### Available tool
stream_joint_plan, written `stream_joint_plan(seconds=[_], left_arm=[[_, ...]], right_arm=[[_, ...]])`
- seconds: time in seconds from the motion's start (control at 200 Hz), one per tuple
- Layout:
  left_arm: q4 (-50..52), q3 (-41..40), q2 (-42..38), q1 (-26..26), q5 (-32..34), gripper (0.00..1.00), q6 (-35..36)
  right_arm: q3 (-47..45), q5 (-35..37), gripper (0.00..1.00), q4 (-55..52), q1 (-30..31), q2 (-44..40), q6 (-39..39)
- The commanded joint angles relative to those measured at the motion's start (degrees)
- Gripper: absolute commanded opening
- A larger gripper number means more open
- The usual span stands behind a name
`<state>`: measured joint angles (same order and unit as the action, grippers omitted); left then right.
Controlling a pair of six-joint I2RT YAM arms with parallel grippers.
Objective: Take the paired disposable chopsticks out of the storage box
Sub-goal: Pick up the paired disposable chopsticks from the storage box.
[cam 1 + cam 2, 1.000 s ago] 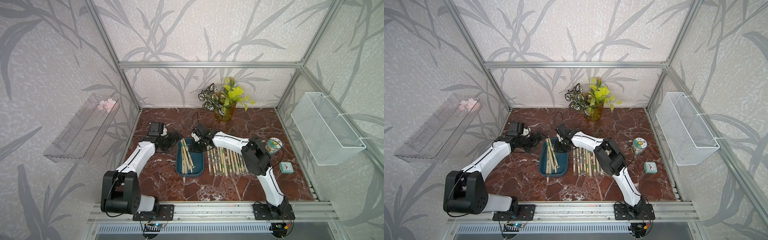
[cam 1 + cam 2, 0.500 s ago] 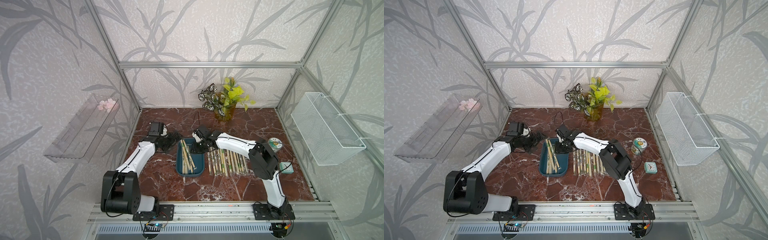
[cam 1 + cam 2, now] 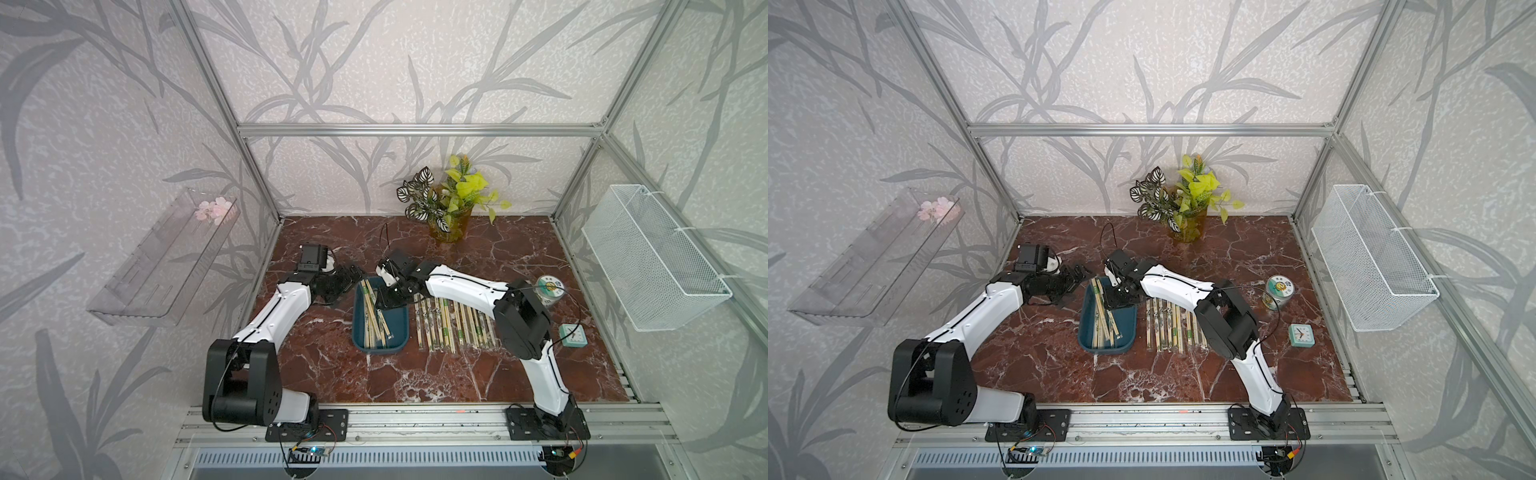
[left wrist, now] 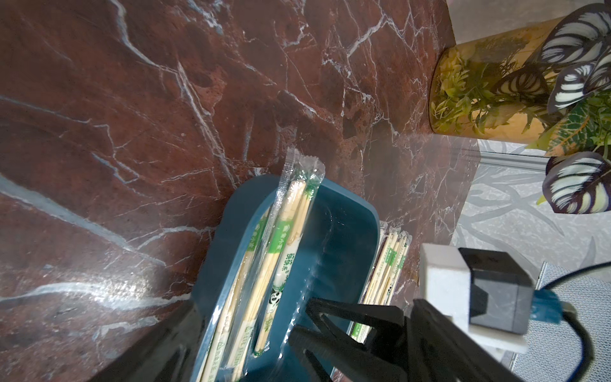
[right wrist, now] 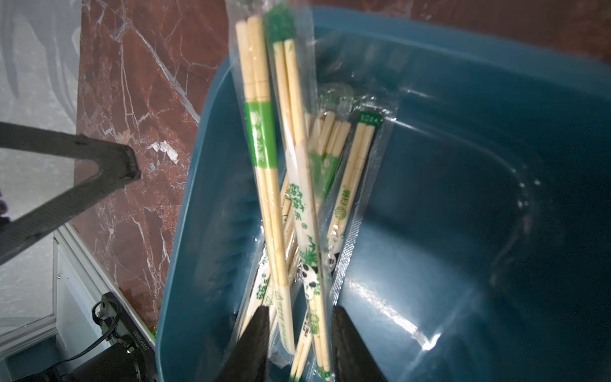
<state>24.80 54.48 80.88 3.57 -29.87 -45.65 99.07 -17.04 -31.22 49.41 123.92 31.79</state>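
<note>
Box point(image 3: 397, 332) sits mid-tabletop point(image 3: 415, 382), slightly left of centre, long side running front to back. A handful of wrapped chopstick pairs point(image 3: 372, 316) lie in it, bunched along its left side and crossing each other. One pair's back end pokes over the rim at the box's back left corner.

Row of pairs point(image 3: 453, 322) is laid on the tabletop just right of the box, side by side and parallel to it.

Right gripper point(image 5: 300, 314) is down in the back end of the box, jaws partly parted and straddling a couple of wrapped pairs. Right wrist view shows gaps beside the sticks; can't tell if the pads touch the wrapper.

Left gripper point(image 3: 353, 277) is held up above the tabletop, just outside the box's back left corner, jaws spread, nothing in them.

Plant pot point(image 3: 451, 226) is at the back edge. Tin point(image 3: 549, 289) and small clock point(image 3: 572, 336) are towards the right edge, well apart from the box.
</note>
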Motion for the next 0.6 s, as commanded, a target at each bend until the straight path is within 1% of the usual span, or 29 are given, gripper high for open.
stream_joint_plan(seconds=[0.0,0.39,0.595], left_arm=[[-0.48,0.80,0.64,-0.19,0.34,1.00,-0.23],[-0.67,0.93,1.02,-0.17,0.25,1.00,-0.43],[-0.49,0.89,0.89,-0.15,0.16,1.00,-0.07]], right_arm=[[1.78,-0.10,0.34,-3.03,0.42,2.02,-1.81],[3.83,1.00,0.33,-4.80,0.78,5.11,-2.43],[6.41,1.03,0.31,-5.52,0.78,7.49,-2.11]])
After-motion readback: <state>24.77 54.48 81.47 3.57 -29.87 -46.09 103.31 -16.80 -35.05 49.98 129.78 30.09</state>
